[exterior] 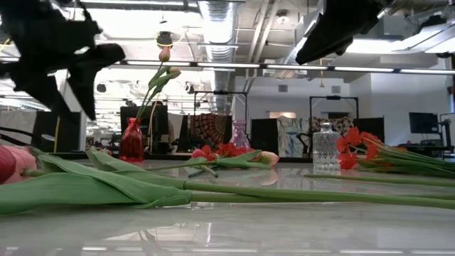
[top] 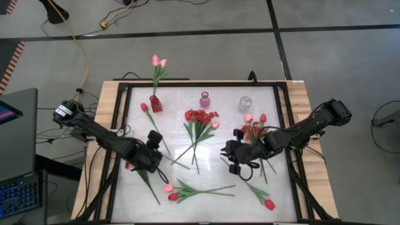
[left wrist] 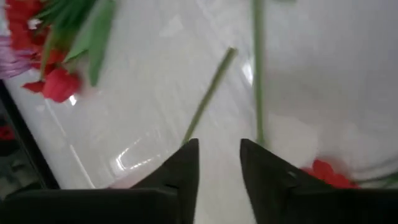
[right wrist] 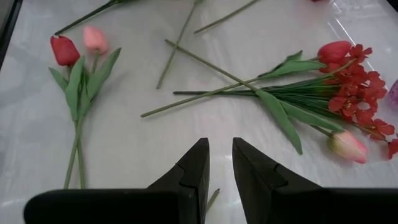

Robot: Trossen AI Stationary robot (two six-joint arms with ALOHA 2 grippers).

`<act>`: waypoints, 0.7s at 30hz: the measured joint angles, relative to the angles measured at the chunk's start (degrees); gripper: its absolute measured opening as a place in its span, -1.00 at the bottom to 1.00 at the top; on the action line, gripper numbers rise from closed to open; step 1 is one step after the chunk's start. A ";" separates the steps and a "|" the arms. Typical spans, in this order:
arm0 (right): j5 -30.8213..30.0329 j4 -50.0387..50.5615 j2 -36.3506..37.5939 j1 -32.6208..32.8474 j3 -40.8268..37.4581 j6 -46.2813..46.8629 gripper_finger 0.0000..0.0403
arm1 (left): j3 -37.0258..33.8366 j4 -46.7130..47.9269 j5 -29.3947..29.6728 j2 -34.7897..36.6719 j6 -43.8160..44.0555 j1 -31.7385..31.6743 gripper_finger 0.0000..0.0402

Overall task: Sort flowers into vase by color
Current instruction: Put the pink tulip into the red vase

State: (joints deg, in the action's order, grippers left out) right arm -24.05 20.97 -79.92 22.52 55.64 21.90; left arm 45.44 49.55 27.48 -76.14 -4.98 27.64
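Shows a white table (top: pixel 206 150) from above, framed in black rails and strewn with loose flowers.

Reaching in from the left edge: the left arm (top: pixel 100 134), bent low over the tabletop. At its end, the left gripper (top: pixel 154 139), fingers slightly parted and holding nothing, hovering over bare table beside two thin green stems (left wrist: pixel 208 96).

Reaching in from the right edge: the right arm (top: pixel 312 125). At its end, the right gripper (top: pixel 230 150), fingers also a little apart and empty, just beside a bunch of red blossoms (top: pixel 255 131) that lies under the arm.

In the middle of the table, between the two grippers: a larger bunch (top: pixel 199 122) of small red blossoms with a red tulip and a pale pink tulip, stems fanning toward the front edge.

Along the far side, three small vases in a row, well apart. On the left, a red vase (top: pixel 155 103) holding pink tulips (top: pixel 158 62) upright. In the middle, a pink vase (top: pixel 205 99). On the right, a clear glass vase (top: pixel 245 103).

Near the front edge: a red and pink tulip pair (top: pixel 172 192) lying flat, heads side by side. Farther right, a lone red tulip (top: pixel 269 204). Just beside the red vase, another single red tulip (top: pixel 144 107) lying on the table.
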 joint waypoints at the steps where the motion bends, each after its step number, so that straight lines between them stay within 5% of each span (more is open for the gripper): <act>1: 0.02 0.00 0.00 0.00 0.00 -0.05 -0.52 | 0.99 0.37 0.04 0.00 2.78 0.00 -0.37; 4: 0.04 0.03 0.00 0.00 0.00 -0.09 -0.52 | 4.84 0.61 0.61 0.04 22.23 -1.08 -0.26; 9: 0.21 0.73 0.00 0.00 0.00 -2.66 -0.52 | 9.94 0.44 -9.57 0.13 79.45 -6.05 -0.22; 11: 0.22 0.97 0.00 -0.22 0.00 -4.67 -0.52 | 10.24 -2.06 -13.15 0.13 95.03 -6.07 -0.22; 17: 0.24 2.85 0.00 -0.48 0.00 -11.69 -0.52 | 10.24 -5.32 -5.96 -0.75 126.90 -1.68 -0.21; 21: 0.22 6.22 0.00 -0.41 0.00 -12.36 -0.52 | 10.24 -2.99 -7.87 -5.18 135.06 -0.96 -0.21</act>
State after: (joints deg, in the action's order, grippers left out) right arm -23.83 27.19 -79.92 22.11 55.64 9.54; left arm 55.68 46.56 19.61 -81.31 130.08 26.68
